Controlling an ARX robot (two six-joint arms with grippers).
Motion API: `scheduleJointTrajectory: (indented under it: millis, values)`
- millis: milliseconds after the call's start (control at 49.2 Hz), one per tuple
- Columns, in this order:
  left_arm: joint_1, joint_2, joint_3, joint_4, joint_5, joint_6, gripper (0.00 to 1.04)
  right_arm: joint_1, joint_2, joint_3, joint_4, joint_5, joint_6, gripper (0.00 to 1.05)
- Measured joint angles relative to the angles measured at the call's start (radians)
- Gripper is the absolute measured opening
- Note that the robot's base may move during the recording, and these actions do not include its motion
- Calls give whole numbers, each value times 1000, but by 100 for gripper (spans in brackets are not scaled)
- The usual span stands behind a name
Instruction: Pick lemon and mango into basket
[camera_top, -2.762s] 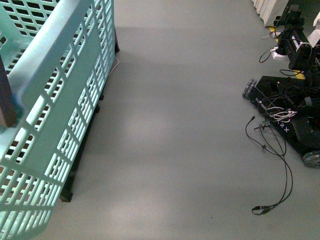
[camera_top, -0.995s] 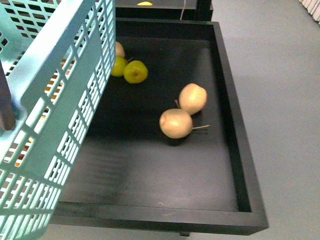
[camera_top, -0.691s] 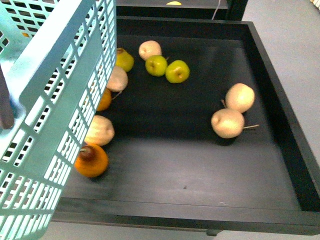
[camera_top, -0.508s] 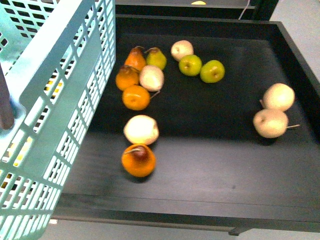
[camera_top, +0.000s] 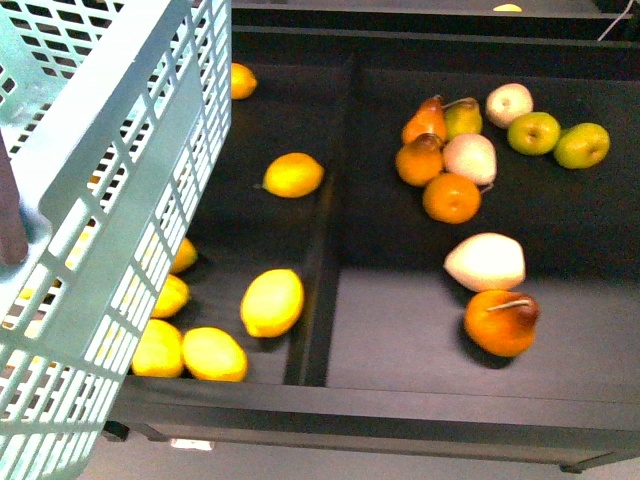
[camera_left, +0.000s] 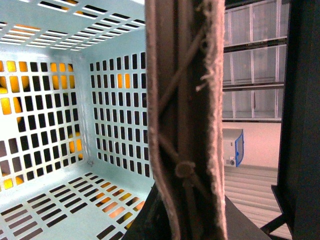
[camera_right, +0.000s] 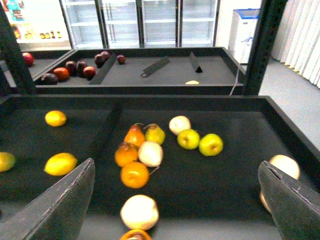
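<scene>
**Holding the basket (camera_top: 120, 200) beside a tray of lemons**

The left gripper (camera_left: 182, 217) shows only as a dark wedge in the left wrist view. Its jaws are closed around the basket's brown handle (camera_left: 182, 100). The pale teal basket hangs tilted at the left of the front view, covering the near-left corner of a black tray (camera_top: 400, 420).

Seven lemons lie left of the tray's divider (camera_top: 318, 260).
- The far lemon (camera_top: 293, 174) lies with its long axis left to right.
- The middle lemon (camera_top: 272, 302), just beside the divider, points from near-left to far-right.
- The near lemon (camera_top: 214, 354) lies roughly left to right.
- Four more lemons (camera_top: 170, 296) are partly hidden behind the basket wall.

Ten fruits lie right of the divider:
- four orange fruits (camera_top: 451, 197)
- three pale fruits (camera_top: 485, 262)
- two green apples (camera_top: 534, 132)
- one yellow-green pear (camera_top: 462, 115)

The right gripper (camera_right: 176, 167) hangs over the tray, its jaws spread wide and holding nothing.
</scene>
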Motion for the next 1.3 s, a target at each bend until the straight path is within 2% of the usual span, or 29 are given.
scheduleJointTrajectory:
  millis: [1300]
  values:
    - [1,0,0,0,0,-1,6,0,0,0,0,-3,0,96]
